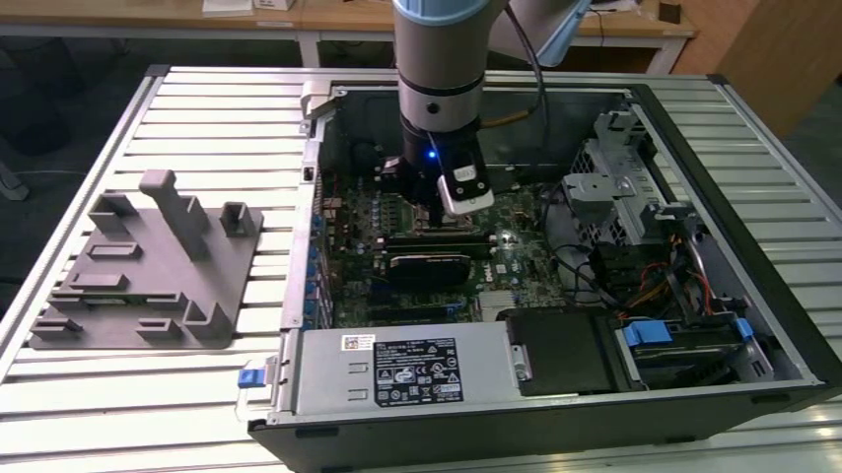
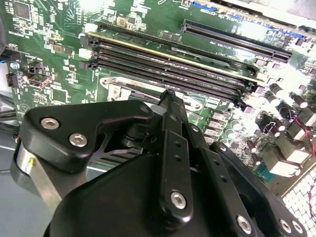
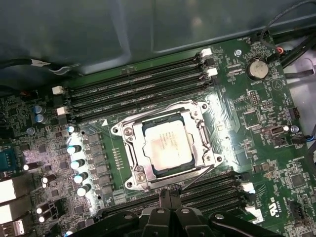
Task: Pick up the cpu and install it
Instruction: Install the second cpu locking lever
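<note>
Slatted metal table bears computer case; cpu sits socketed.

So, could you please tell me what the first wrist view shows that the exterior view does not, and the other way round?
In the first wrist view, the cpu sits in the motherboard's metal socket frame, flanked by memory slots. In the exterior view, the grey plastic tray with upright posts lies on the slatted table at the exterior view's left, and the arm reaches down into the open computer case. Both show the green motherboard.
</note>
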`<act>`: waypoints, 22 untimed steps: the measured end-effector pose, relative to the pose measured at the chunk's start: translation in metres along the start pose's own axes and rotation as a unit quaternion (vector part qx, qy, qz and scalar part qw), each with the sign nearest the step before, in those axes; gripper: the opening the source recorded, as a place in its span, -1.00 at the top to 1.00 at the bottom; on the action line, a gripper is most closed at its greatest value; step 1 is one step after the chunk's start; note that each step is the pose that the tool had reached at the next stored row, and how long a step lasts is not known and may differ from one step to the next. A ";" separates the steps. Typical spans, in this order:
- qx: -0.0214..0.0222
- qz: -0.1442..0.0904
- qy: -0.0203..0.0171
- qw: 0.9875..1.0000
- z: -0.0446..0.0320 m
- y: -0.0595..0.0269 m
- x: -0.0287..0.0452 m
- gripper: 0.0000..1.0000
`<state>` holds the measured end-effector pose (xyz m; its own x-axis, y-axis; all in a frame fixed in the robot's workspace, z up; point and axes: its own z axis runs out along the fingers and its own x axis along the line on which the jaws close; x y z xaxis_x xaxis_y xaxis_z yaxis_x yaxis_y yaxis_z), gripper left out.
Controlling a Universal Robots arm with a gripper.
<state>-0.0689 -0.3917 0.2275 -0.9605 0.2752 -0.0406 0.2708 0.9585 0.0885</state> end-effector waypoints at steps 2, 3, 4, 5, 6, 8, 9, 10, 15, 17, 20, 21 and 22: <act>0.000 0.000 0.000 1.000 0.0003 -0.0001 0.0003 0.79; 0.000 0.000 0.000 1.000 0.0004 -0.0001 0.0004 0.79; 0.000 0.000 0.000 1.000 0.0004 -0.0001 0.0004 0.79; 0.000 0.000 0.000 1.000 0.0005 -0.0001 0.0004 0.79; 0.000 0.000 0.000 1.000 0.0005 -0.0003 0.0004 0.79; 0.000 0.000 0.000 1.000 0.0005 -0.0013 0.0001 0.79; 0.000 0.000 0.000 1.000 0.0005 -0.0018 -0.0001 0.79; 0.000 0.000 0.000 1.000 0.0005 -0.0024 -0.0003 0.79; 0.000 0.000 0.000 1.000 0.0007 -0.0034 -0.0005 0.79; 0.000 0.000 0.000 1.000 0.0009 -0.0036 -0.0005 0.79; 0.000 0.000 0.000 1.000 0.0016 -0.0040 0.0008 0.79; 0.000 0.000 0.000 1.000 0.0019 -0.0042 0.0016 0.79; -0.001 0.000 0.000 1.000 0.0021 -0.0044 0.0024 0.79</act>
<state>-0.0723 -0.3951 0.2248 -0.9604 0.2758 -0.0404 0.2714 0.9583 0.0897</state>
